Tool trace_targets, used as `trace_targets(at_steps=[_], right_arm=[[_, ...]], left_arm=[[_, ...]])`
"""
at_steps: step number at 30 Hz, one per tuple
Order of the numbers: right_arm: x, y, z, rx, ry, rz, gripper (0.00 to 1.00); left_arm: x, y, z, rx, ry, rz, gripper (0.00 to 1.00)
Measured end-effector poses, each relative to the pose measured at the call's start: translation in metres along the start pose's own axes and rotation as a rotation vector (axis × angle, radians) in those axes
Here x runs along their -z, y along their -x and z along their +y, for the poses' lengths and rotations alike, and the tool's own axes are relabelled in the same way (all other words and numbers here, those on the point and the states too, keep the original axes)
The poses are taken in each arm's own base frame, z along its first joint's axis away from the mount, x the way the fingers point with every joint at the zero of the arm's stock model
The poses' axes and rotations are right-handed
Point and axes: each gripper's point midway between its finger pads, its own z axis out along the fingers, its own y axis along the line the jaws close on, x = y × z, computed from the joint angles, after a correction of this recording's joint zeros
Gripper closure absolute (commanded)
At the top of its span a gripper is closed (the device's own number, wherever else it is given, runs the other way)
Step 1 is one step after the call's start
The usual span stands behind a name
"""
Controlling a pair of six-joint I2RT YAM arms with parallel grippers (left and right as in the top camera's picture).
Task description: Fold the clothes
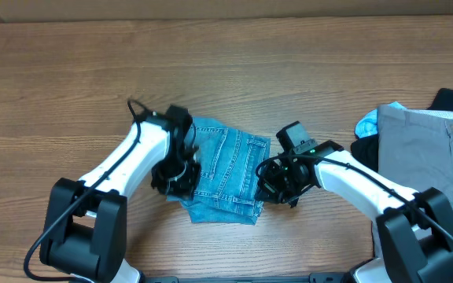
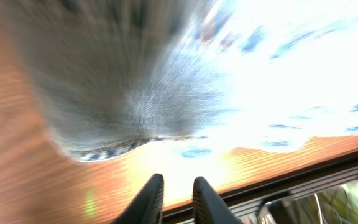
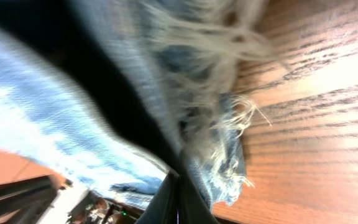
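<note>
Between the left gripper [image 2: 177, 188] and the right gripper [image 3: 178, 190], on the counter [image 1: 289, 63]: the jeans [image 1: 228, 169], folded into a compact bundle with the back pockets up. Left gripper sits at the bundle's left edge, right gripper at its right edge, near the lower corner.

Left wrist view: jaws a narrow crack apart, bare counter showing through the gap, nothing seen between them. Blurred denim lies just ahead of the tips.

Right wrist view: jaws closed to a point. The frayed hem [image 3: 229, 124] is right beside and ahead of the tips. Can't tell if any fabric is pinched.

Grey trousers [image 1: 423, 153] lie well off on the right gripper's outer side, not involved.

Judgement: the fold looks mostly done. The bundle is a bit skewed, with lower layers poking out on the side nearer the arm bases.

Risks from here:
- If loose hem threads are caught in the closed right gripper, pulling away would drag that corner and open the fold.
- With its jaws this narrow, the left gripper would likely slide over the denim edge rather than catch it. A sideways nudge would shove the whole bundle toward the right gripper and bunch it.
- Both grippers pressing inward together could buckle the top layer.
- Denim is stiff, so a loosely pressed fold may spring back.
</note>
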Motion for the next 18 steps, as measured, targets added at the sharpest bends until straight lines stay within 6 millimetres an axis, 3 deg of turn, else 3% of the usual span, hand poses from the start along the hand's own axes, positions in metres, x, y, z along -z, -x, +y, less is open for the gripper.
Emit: trace_targets(at_steps=[2, 5, 6, 9, 13, 15, 18], right_arm=[[0.014, 0.002, 0.016, 0.067, 0.022, -0.034, 0.96], [0.043, 0.008, 0.06, 0.232, 0.116, -0.118, 0.95], [0.053, 0.009, 0.074, 0.287, 0.151, -0.149, 0.95], [0.065, 0.013, 0.092, 0.363, 0.192, -0.206, 0.95], [0.062, 0.022, 0.085, 0.363, 0.151, -0.238, 0.95], [0.053, 0.028, 0.077, 0.338, 0.126, -0.234, 0.95], [0.03, 0.034, 0.057, 0.269, 0.073, -0.196, 0.95]], left_arm=[[0.025, 0.016, -0.004, -0.01, 0.003, -0.065, 0.58], [0.058, 0.038, -0.001, -0.012, 0.003, -0.172, 0.39], [0.066, 0.045, 0.0, -0.011, 0.002, -0.204, 0.35], [0.083, 0.064, 0.013, 0.012, -0.007, -0.297, 0.3], [0.079, 0.071, 0.028, 0.014, -0.004, -0.32, 0.22], [0.064, 0.074, 0.031, -0.002, -0.017, -0.308, 0.18], [0.039, 0.078, 0.029, -0.019, -0.056, -0.266, 0.0]])
